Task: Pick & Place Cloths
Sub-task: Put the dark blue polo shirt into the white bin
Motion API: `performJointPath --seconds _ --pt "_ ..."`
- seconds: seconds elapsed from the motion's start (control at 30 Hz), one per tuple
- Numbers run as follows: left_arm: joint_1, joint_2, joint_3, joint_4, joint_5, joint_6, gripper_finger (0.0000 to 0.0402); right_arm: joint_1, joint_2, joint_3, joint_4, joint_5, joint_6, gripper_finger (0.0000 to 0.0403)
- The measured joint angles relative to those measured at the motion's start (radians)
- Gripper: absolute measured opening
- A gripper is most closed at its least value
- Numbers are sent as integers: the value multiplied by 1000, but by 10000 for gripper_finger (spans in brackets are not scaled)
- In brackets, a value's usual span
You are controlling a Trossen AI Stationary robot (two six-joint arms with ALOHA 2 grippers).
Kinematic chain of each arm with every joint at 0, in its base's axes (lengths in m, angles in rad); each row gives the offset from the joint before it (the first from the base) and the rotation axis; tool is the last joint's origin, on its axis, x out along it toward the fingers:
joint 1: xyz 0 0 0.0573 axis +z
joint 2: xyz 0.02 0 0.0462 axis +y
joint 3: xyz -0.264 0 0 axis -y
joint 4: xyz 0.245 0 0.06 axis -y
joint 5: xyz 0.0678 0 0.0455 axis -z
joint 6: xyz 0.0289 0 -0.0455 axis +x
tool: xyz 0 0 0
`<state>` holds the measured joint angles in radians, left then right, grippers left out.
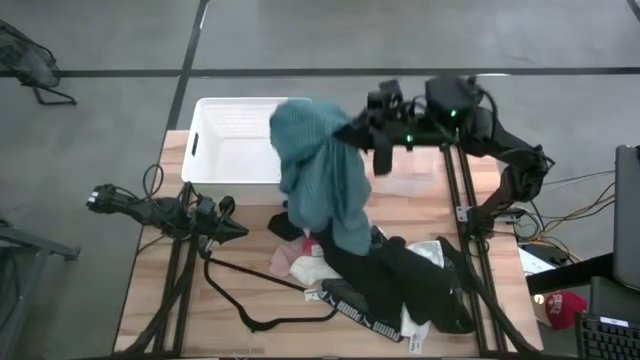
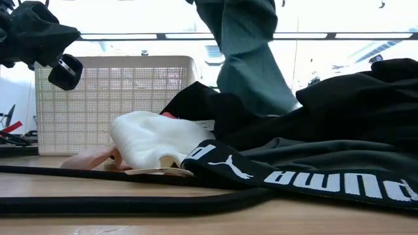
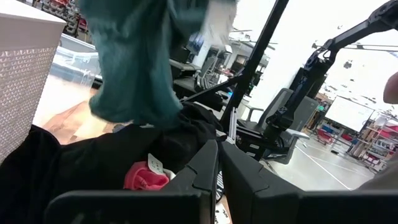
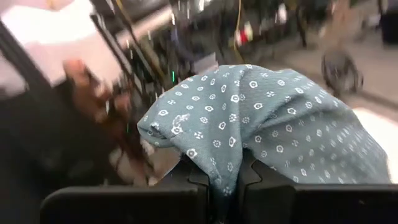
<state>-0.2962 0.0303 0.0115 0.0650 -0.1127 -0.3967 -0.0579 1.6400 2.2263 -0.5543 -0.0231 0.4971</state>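
Above the pile, right claw (image 1: 345, 132) grips teal cloth (image 1: 320, 175).

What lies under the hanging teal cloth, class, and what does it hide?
The teal cloth, held up by the right gripper, hangs over the black cloths and a small pink one. It covers part of the white basket and the pile; what lies beneath there cannot be seen.

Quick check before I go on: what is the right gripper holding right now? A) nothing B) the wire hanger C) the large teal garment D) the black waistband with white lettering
C: the right gripper is shut on the teal garment, which hangs from it, lifted above the pile beside the white basket; the lettered waistband lies on the table.
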Motion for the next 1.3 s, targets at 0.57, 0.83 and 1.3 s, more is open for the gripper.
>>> performJointPath --seconds 0.57,0.83,1.3 --pt "0 0 0 2 0 0 25 -194 184 -5 574 -32 57 13" --pt "0 0 0 2 0 0 25 -241 330 -5 589 -127 213 15" --pt "0 0 0 0 0 0 25 -282 498 -5 351 -421 418 102"
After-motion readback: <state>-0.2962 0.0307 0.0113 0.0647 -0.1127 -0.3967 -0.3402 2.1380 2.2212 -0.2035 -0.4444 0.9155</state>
